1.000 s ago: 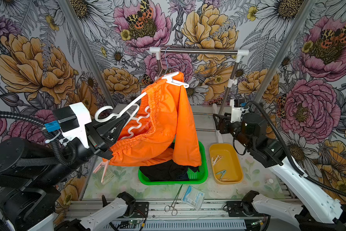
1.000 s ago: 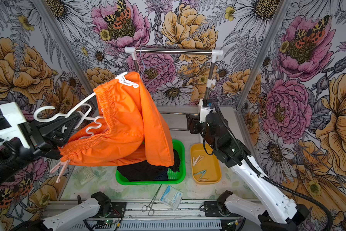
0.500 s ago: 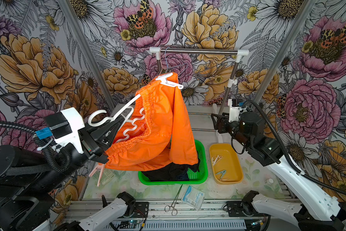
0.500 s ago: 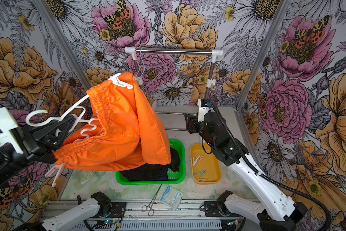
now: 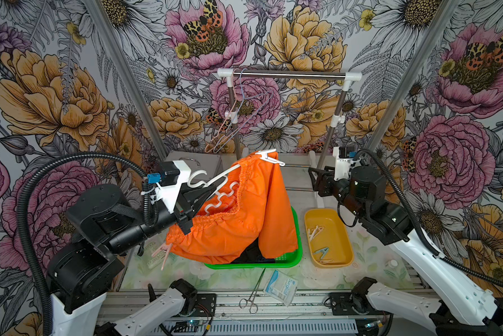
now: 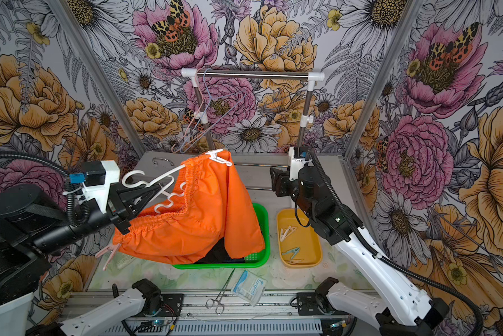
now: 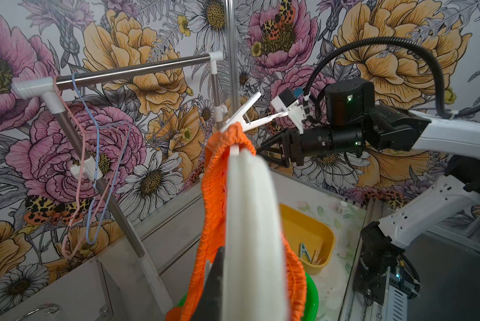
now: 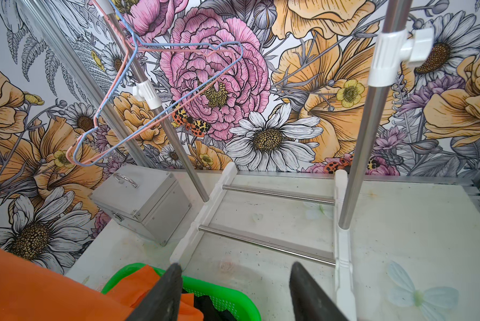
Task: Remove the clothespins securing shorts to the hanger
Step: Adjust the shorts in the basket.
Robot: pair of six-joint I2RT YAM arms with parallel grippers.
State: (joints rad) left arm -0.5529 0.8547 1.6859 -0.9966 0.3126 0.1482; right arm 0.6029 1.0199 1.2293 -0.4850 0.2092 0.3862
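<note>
Orange shorts hang on a white plastic hanger that my left gripper is shut on, holding it tilted above the green basket. A white clothespin clips the waistband at the hanger's high far end, seen closer in the left wrist view. A pale pink clothespin clips the low near end. My right gripper is open and empty, to the right of the white clothespin and a little below it. In the right wrist view its fingertips frame the green basket's rim and some tabletop.
The green basket holds black shorts. A yellow tray beside it holds several loose clothespins. The clothes rack rail carries blue and pink wire hangers. A metal box, forceps and a packet lie around.
My left arm has brought the hanger and orange shorts down and slightly right, off the rail's height. The right gripper has barely moved and stays open.
</note>
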